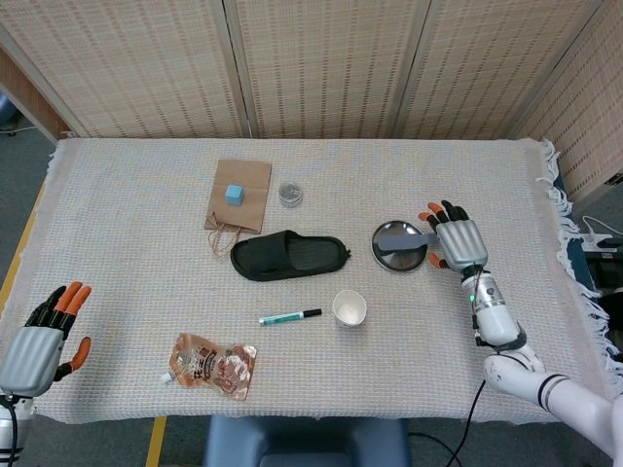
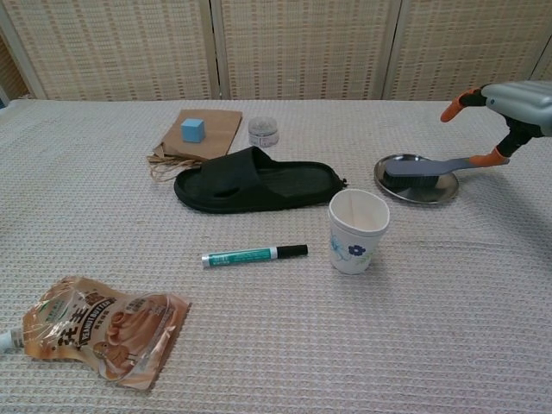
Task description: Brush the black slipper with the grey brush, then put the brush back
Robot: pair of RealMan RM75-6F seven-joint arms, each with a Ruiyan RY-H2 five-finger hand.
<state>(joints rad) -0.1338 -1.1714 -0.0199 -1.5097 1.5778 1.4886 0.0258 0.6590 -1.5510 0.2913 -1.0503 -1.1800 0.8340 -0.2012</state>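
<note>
While the grey brush (image 1: 404,239) lay ungrasped on its dish (image 1: 399,259), I noted my right robot hand (image 1: 458,239) spread empty above the handle, black slipper (image 1: 289,255) unbrushed.

Paper cup (image 2: 358,229) upright near mid-table; green marker (image 2: 254,254) just left of cup, snack pouch (image 2: 99,326) further left and nearer. Beyond cup to the left: brown paper bag (image 1: 239,194) with blue cube (image 1: 234,193) on it, small round tin (image 1: 290,193) beside bag.

Table (image 1: 127,263): slipper (image 1: 289,255), plate (image 1: 398,257), cup (image 1: 349,308), marker (image 1: 290,316).
</note>
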